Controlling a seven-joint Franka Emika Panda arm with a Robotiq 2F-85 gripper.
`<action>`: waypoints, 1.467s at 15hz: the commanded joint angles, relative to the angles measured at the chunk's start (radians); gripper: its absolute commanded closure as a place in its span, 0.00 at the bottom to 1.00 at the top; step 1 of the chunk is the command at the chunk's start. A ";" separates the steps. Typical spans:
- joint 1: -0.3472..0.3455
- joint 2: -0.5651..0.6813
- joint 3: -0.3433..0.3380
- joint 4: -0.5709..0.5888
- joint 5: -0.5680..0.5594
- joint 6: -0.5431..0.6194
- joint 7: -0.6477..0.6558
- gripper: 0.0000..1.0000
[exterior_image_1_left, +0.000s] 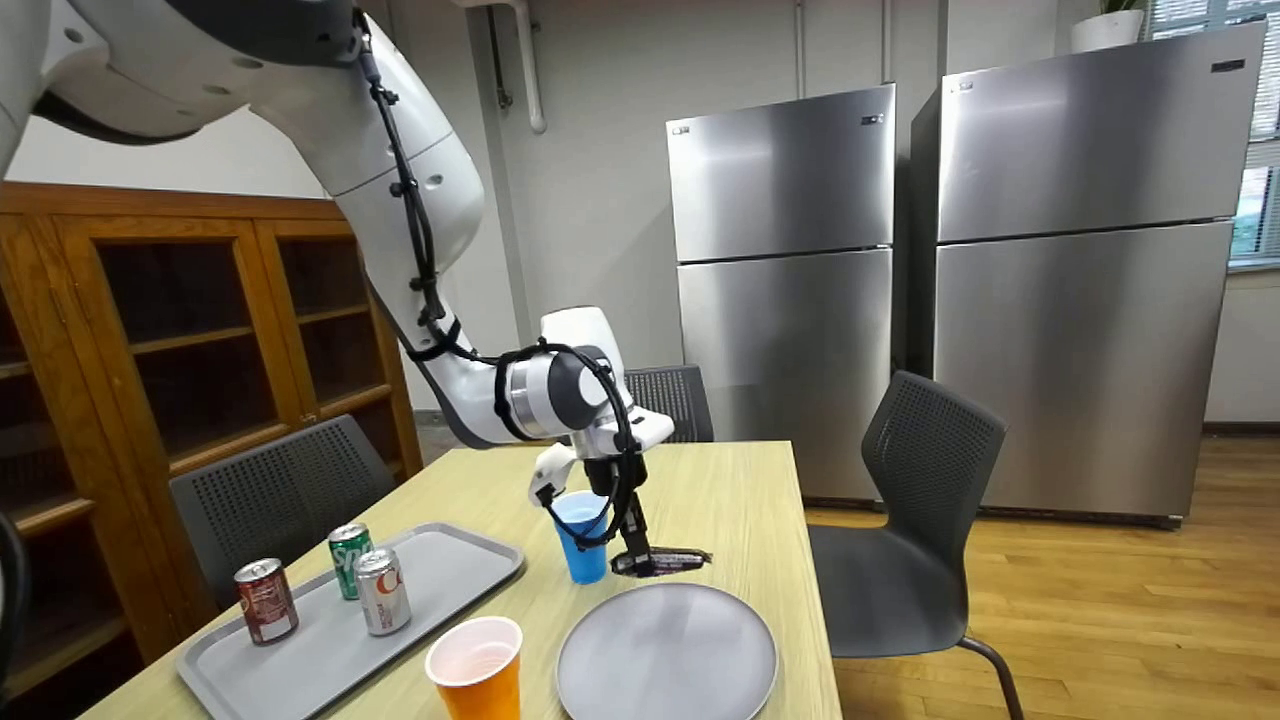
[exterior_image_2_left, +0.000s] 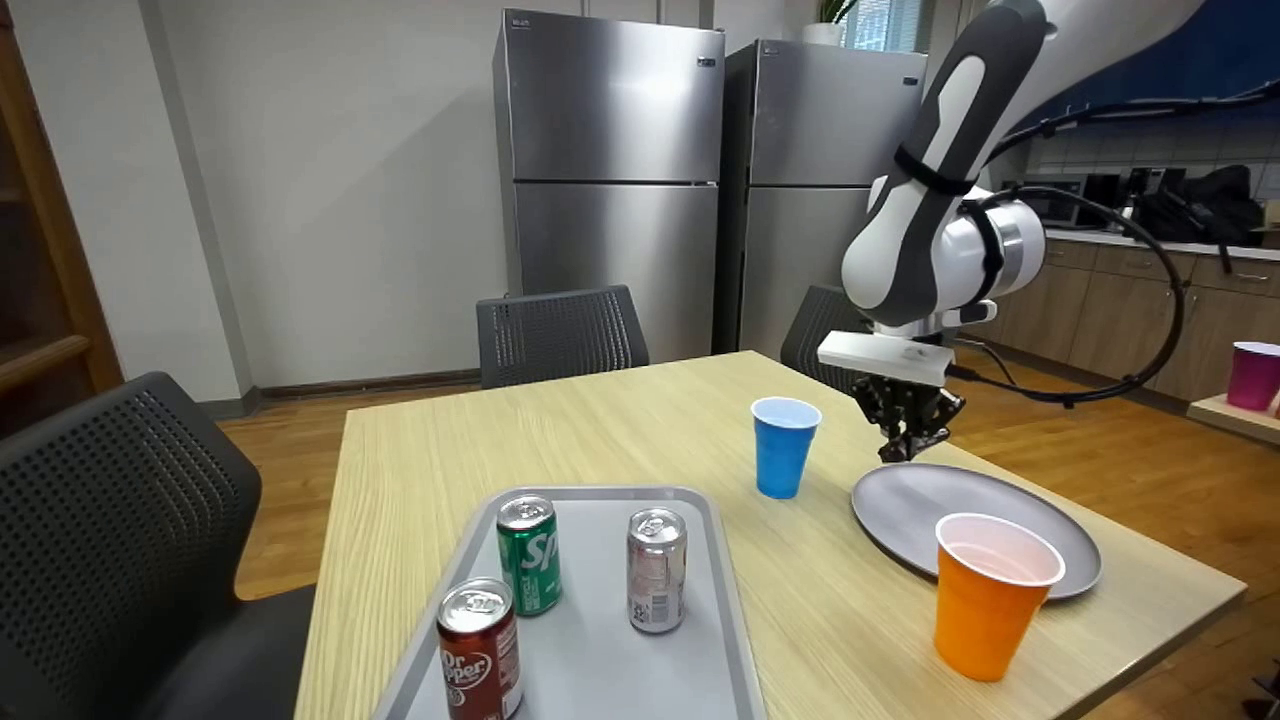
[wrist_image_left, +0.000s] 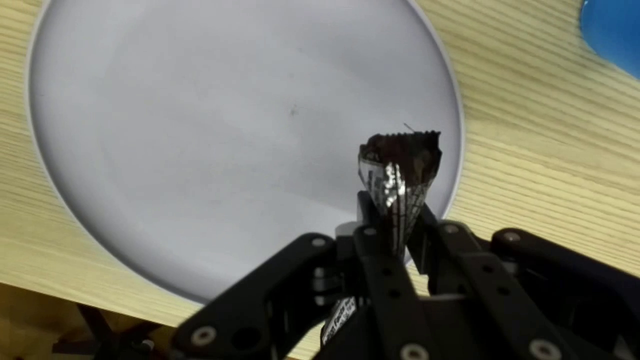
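One dark shiny wrapper (wrist_image_left: 400, 172) in claw (wrist_image_left: 396, 215), jaws nearly together, firmly pinching it. Grey plate (wrist_image_left: 200, 150) situated below claw. Blue cup (exterior_image_2_left: 783, 455) near claw. Orange cup (exterior_image_2_left: 990, 615) farther off. Tray (exterior_image_2_left: 595, 555) with three cans (exterior_image_2_left: 657, 580) well apart, beyond blue cup.

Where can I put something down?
In an exterior view, the table is bare between its far edge, the tray and the blue cup. The plate has room in its middle. It's crowded around the three cans and where the end effector holds a wrapper.

3 cans (exterior_image_2_left: 657, 575), 3 cups (exterior_image_2_left: 785, 450), 1 tray (exterior_image_2_left: 595, 650), 1 plate (exterior_image_1_left: 667, 650), 1 wrapped bar (wrist_image_left: 400, 172), 2 fridges (exterior_image_1_left: 785, 300), 1 potted plant (exterior_image_1_left: 1107, 32), 3+ chairs (exterior_image_1_left: 930, 465).
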 joint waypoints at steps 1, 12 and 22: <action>0.018 -0.077 0.001 -0.066 -0.041 0.007 -0.015 0.96; 0.099 -0.196 0.028 -0.190 -0.162 0.015 0.013 0.96; 0.161 -0.253 0.114 -0.283 -0.179 0.005 0.051 0.96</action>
